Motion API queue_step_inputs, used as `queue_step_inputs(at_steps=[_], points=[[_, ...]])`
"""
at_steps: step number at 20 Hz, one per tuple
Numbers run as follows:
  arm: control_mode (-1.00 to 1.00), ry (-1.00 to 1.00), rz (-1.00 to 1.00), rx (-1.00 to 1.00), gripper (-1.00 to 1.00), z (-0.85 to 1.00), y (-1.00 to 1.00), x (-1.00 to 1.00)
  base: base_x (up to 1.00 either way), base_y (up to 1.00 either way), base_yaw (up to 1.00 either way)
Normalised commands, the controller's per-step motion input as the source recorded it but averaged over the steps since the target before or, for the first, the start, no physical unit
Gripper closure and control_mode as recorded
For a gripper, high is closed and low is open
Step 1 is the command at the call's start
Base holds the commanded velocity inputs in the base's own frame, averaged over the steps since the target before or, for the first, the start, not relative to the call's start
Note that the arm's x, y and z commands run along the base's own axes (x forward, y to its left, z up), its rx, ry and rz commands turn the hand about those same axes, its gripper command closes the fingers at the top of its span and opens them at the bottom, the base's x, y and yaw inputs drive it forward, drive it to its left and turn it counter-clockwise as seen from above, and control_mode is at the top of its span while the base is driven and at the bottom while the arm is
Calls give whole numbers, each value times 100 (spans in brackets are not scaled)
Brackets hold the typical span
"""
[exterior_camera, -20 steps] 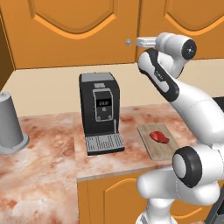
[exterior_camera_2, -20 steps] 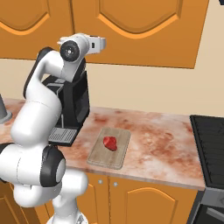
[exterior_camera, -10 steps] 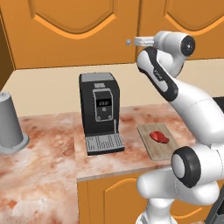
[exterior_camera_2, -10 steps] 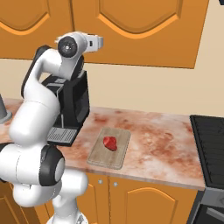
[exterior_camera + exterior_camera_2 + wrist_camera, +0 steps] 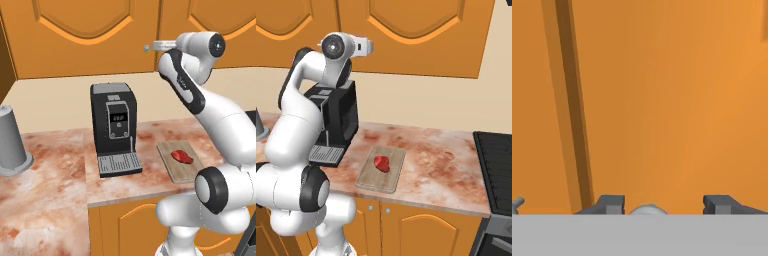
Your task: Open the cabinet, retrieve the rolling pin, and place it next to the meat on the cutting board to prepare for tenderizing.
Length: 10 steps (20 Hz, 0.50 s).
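Note:
The cabinet (image 5: pixel 215 25) is the right-hand orange arched door, standing shut, also seen as (image 5: pixel 421 30). My gripper (image 5: pixel 159 46) is raised level against its left edge. In the hand view the cabinet's small grey knob (image 5: pixel 648 210) sits between the fingertips (image 5: pixel 612 204) of my gripper (image 5: pixel 667 205), whose jaws stand open and well apart from it. The red meat (image 5: pixel 182 156) lies on the light-brown cutting board (image 5: pixel 175 173) on the counter below, and they appear again as the meat (image 5: pixel 381 163) and the board (image 5: pixel 378 181). The rolling pin is out of view.
The twin door's knob (image 5: pixel 147 48) lies just left of the hand, across the door seam (image 5: pixel 574 125). A black coffee machine (image 5: pixel 114 125) stands left of the board. A grey canister (image 5: pixel 11 142) is at far left. A dark stove (image 5: pixel 496 165) sits at right.
The jaws are still wide open around the knob. The hand has shifted slightly along the door front; the door stays shut.

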Motion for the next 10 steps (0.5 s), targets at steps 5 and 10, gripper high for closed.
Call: queue_step_inputs(at_steps=[5,10], points=[[-100,6,5,0,100,-15,24,18,0,0,0],[-100,5,6,0,100,-12,24,6,0,0,0]])
